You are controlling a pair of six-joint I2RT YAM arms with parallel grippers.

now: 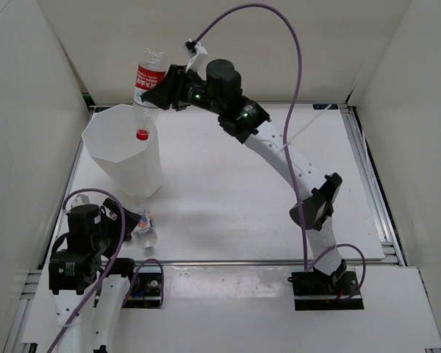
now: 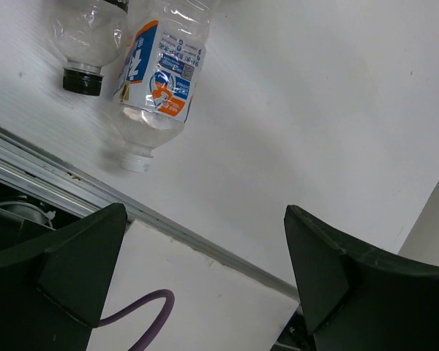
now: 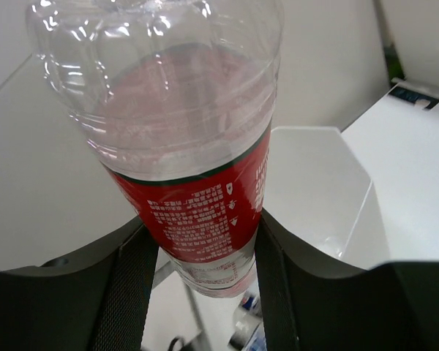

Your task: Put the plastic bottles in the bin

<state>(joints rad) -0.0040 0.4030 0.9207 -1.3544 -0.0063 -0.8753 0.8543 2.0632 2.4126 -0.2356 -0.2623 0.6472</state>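
Jaws of the right gripper point(image 1: 153, 94) clamp the red-labelled bottle point(image 1: 148, 73), cap down over the white bin point(image 1: 125, 173). The left gripper point(image 2: 205, 270) stands with its jaws wide apart near a blue-white labelled bottle point(image 2: 161, 73) and a dark-capped clear bottle point(image 2: 88, 36), both lying on the table point(image 1: 228, 198).

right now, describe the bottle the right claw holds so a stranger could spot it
Look for the tall white bin at the far left of the table. Over its mouth the right claw grips a clear bottle, cap down. Its red label and red cap set it apart from the blue-labelled bottle lying near the left arm.
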